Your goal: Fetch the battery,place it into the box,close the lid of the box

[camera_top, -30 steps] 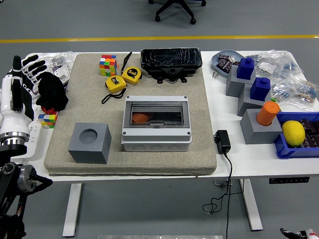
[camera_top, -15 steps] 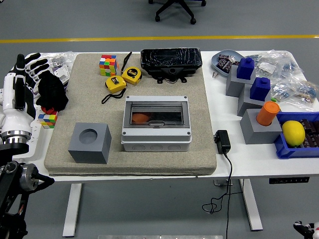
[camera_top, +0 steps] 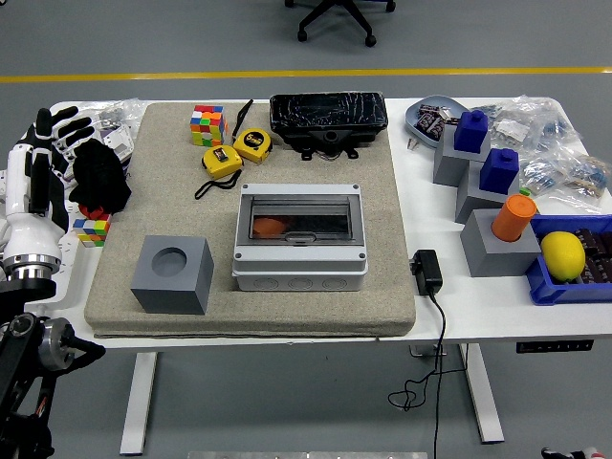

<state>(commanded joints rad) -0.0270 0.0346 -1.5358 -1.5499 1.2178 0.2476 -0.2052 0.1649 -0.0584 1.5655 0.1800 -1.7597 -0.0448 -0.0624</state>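
Fingers on my left hand [camera_top: 43, 153] are spread loose and holding nothing, hovering over the table's [camera_top: 435, 316] far left edge, just beside a black cloth lump [camera_top: 98, 179] and a small colour cube [camera_top: 92, 229]. My right hand is only just in view at the bottom right corner.

Smack in the middle of the tan mat [camera_top: 382, 220] sits the grey box [camera_top: 300, 237], and its clear lid [camera_top: 299, 217] is down flat. Through the lid I can see something orange [camera_top: 270, 227] lying in the left part of the box, can't really tell what it is from up here.

Left of the box, also on the mat, is a grey block [camera_top: 172, 273] with a round hole on top. Behind the box there's two yellow tape measures [camera_top: 239, 151], a bigger colour cube [camera_top: 207, 125] and a black tray [camera_top: 328, 118] wrapped in film.

Over on the right side of the table: grey stands with blue pieces [camera_top: 487, 156] on top, one with an orange cylinder [camera_top: 514, 216] stuck in it, and a blue bin [camera_top: 551, 283] with a lemon [camera_top: 562, 254] inside. Black adapter [camera_top: 426, 272] sits near the mat's right edge, cord hanging off the front.
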